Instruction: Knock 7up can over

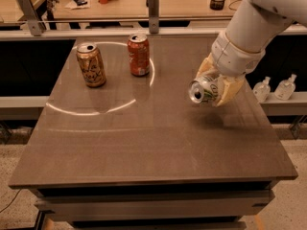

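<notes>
7up can (204,90): lies tipped on its side in the gripper (214,86), over the right part of the table (144,143), with its silver top facing the front-left. The can appears clear of the surface; its shadow falls on the tabletop just below it.

Table: brown, rectangular top. A bright ring of light (96,110) curves across its left rear quarter.

Arm (249,32): white, entering from the upper right and sloping down to the gripper.

Gripper: tan fingers (229,91) are closed against the 7up can, one behind it and one on its right.

Gold-brown can (91,64): upright on the left rear of the table, inside the ring of light.

Red can (138,55): upright just right of the gold-brown can, near the rear edge, well apart from the 7up can.

Two small clear bottles (262,89) (286,86): standing on a ledge beyond the table's right edge.
</notes>
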`<move>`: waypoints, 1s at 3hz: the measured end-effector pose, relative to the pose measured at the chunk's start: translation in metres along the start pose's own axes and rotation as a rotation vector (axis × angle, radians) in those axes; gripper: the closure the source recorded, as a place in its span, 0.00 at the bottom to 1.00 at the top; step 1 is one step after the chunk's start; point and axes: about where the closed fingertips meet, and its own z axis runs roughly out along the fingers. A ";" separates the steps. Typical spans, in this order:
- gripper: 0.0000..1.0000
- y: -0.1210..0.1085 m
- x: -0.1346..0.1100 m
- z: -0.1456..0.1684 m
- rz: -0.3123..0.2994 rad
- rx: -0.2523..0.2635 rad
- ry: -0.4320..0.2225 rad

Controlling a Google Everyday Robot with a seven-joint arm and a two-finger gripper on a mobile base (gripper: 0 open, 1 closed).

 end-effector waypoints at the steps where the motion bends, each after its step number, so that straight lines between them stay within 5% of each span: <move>1: 1.00 -0.001 -0.005 0.011 -0.009 -0.039 -0.002; 3: 1.00 0.004 -0.015 0.034 -0.013 -0.106 -0.025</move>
